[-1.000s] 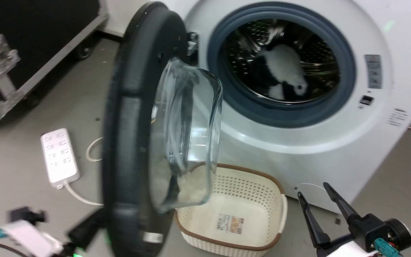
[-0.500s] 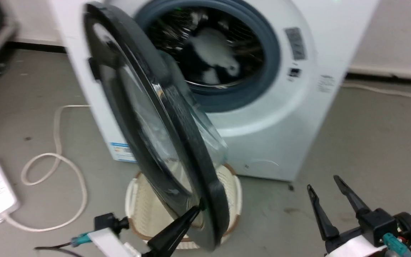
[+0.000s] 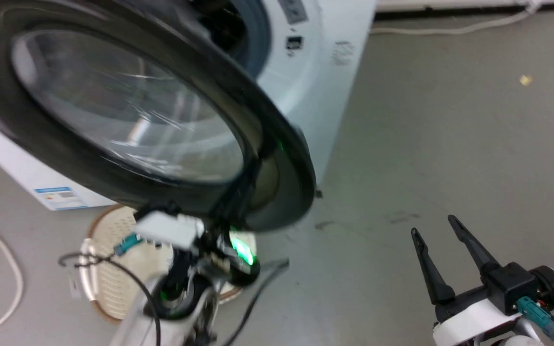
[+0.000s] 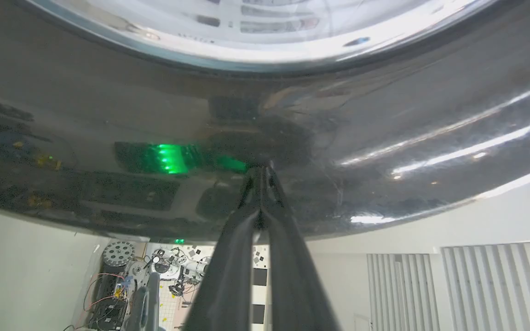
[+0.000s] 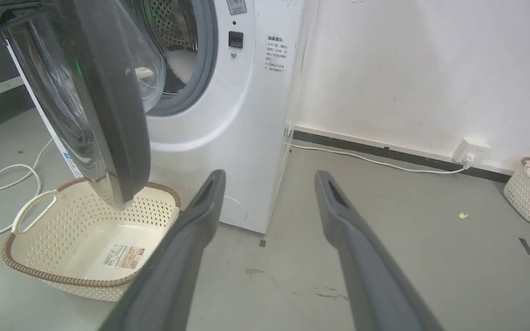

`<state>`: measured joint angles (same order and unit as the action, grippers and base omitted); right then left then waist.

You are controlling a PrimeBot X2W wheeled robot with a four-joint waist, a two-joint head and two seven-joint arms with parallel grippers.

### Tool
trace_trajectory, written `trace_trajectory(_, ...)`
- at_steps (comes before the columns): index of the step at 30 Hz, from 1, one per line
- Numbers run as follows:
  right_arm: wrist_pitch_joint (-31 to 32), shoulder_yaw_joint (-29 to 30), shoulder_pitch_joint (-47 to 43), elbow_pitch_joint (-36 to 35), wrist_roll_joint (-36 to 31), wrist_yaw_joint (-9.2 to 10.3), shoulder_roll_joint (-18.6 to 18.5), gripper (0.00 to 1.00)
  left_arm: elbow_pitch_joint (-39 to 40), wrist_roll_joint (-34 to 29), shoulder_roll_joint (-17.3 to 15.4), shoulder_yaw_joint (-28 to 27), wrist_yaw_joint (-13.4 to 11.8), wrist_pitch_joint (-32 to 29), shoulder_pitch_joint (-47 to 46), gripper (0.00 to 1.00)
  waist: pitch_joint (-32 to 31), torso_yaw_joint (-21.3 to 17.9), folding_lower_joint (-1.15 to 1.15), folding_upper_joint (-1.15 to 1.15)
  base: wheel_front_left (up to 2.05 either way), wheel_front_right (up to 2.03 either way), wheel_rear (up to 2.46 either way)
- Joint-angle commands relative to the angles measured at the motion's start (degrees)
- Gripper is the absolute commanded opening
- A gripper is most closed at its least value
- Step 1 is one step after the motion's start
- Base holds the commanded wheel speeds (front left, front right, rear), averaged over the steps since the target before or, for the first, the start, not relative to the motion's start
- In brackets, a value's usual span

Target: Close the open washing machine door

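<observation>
Left wrist view: the left gripper (image 4: 261,172) is pinched closed, tips pressed to the black rim of the washing machine door (image 4: 108,115). That door stands half open off the washing machine (image 3: 320,96), above the basket (image 5: 69,279). Right gripper (image 3: 432,225) hangs spread, empty.

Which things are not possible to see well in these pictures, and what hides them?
Head view: the washing machine drum is behind the washing machine door and cut by the top edge.
Head view: the laundry basket is blurred, partly behind the left arm.
Left wrist view: the door's dark rim, where the left pincer touches, blocks the latch.
Right wrist view: the printed label is too small to read.
</observation>
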<state>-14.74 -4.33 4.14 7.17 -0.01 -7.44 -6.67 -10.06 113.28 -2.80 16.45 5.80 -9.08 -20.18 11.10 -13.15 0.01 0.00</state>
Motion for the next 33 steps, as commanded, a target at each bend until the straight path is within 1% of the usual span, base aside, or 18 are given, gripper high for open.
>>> trace_trajectory(1, -0.3, -0.1, 0.9, -0.1, 0.2, -0.05, 0.4, 1.0, -1.2, 0.5, -0.1, 0.3, 0.5, 1.0, -1.8, 0.0, 2.1, -2.3, -0.01, 0.0, 0.0, 0.0, 0.0)
trace_trajectory(4, -0.3, -0.1, 1.1, 0.0, 0.2, -0.05, 0.5, 1.0, -5.5, 1.9, -0.1, 1.5, 1.2, 4.6, -6.6, 0.0, 2.2, -2.6, -0.01, 0.0, 0.0, 0.0, 0.0)
trace_trajectory(7, -0.3, 0.0, 1.2, 0.3, 0.2, -0.05, 0.6, 1.0, -8.9, 3.1, -0.1, 3.3, 1.5, 6.5, -9.6, 0.0, 1.7, -2.3, -0.01, 0.0, 0.0, 0.0, 0.0)
trace_trajectory(9, -0.3, 0.0, 1.2, 0.4, 0.1, -0.05, 0.7, 1.0, -10.5, 3.8, -0.1, 4.2, 1.6, 7.3, -10.5, 0.0, 1.0, -1.6, -0.01, 0.0, 0.0, 0.0, 0.0)
trace_trajectory(12, -0.3, 0.2, 0.9, 0.4, 0.1, -0.05, 0.7, 1.0, -10.7, 3.2, -0.1, 4.8, 1.7, 7.8, -10.2, 0.0, -0.3, -0.2, -0.01, 0.0, 0.0, 0.0, 0.0)
trace_trajectory(16, -0.3, 0.5, -0.3, 0.1, 0.0, -0.05, 0.5, 1.0, -9.1, -1.2, -0.2, 4.9, 1.7, 7.2, -6.0, 0.0, -3.2, 2.5, -0.01, 0.0, 0.0, 0.0, 0.0)
trace_trajectory(19, -0.3, 1.0, -1.7, -0.3, 0.2, -0.05, 0.2, 1.0, -6.2, -7.5, -2.0, 5.4, 1.7, 8.1, -1.0, 0.0, -5.6, 4.7, -0.01, 0.0, 0.0, 0.0, 0.0)
trace_trajectory(21, -0.3, 1.2, -2.8, -0.7, 0.3, -0.05, 0.0, 1.0, -3.2, -12.9, -4.0, 6.4, 1.7, 9.6, 2.9, 0.0, -7.2, 6.2, -0.01, 0.0, 0.0, 0.0, 0.0)
trace_trajectory(22, -0.3, 1.3, -3.3, -0.9, 0.3, -0.05, -0.1, 1.0, -1.5, -15.7, -5.0, 6.9, 1.7, 10.6, 5.0, 0.26, -7.9, 7.0, -0.01, 0.0, 0.0, 0.0, 0.0)
trace_trajectory(23, -0.3, 1.4, -3.9, -1.1, 0.3, -0.05, -0.2, 1.0, 0.1, -18.3, -6.1, 7.1, 1.7, 12.1, 7.0, 0.83, -8.4, 7.8, -0.01, 0.0, 0.0, 0.0, 0.0)
trace_trajectory(24, -0.3, 1.4, -4.3, -1.3, 0.4, -0.05, -0.3, 1.0, 1.7, -20.6, -7.1, 7.2, 1.7, 13.7, 8.9, 1.0, -8.9, 8.5, -0.01, 0.0, 0.0, 0.0, 0.0)
trace_trajectory(26, -0.3, 1.3, -5.2, -1.8, 0.4, -0.05, -0.5, 1.0, 4.1, -25.9, -9.7, 7.3, 1.7, 17.3, 12.0, 1.0, -9.8, 9.9, -0.01, 0.0, 0.0, 0.0, 0.0)
trace_trajectory(29, -0.3, 1.1, -6.4, -2.4, 0.5, -0.05, -1.0, 1.0, 4.6, -37.9, -14.3, 7.9, 1.7, 22.5, 14.7, 1.0, -10.9, 12.3, -0.01, 0.0, 0.0, 0.0, 0.0)
trace_trajectory(30, -0.3, 0.9, -6.7, -2.5, 0.6, -0.05, -1.1, 1.0, 4.2, -42.1, -15.1, 7.4, 1.7, 23.3, 15.3, 1.0, -11.2, 12.8, -0.01, 0.0, 0.0, 0.0, 0.0)
trace_trajectory(32, -0.3, 0.6, -7.2, -2.8, 0.6, -0.05, -1.3, 1.0, 3.9, -50.2, -15.2, 5.3, 0.8, 24.0, 16.2, 1.0, -11.8, 13.9, -0.01, 0.0, 0.0, 0.0, 0.0)
trace_trajectory(33, -0.3, 0.6, -7.2, -2.8, 0.6, -0.05, -1.3, 1.0, 3.9, -50.2, -15.2, 5.3, 0.8, 24.0, 16.2, 1.0, -11.8, 13.9, -0.01, 0.0, 0.0, 0.0, 0.0)
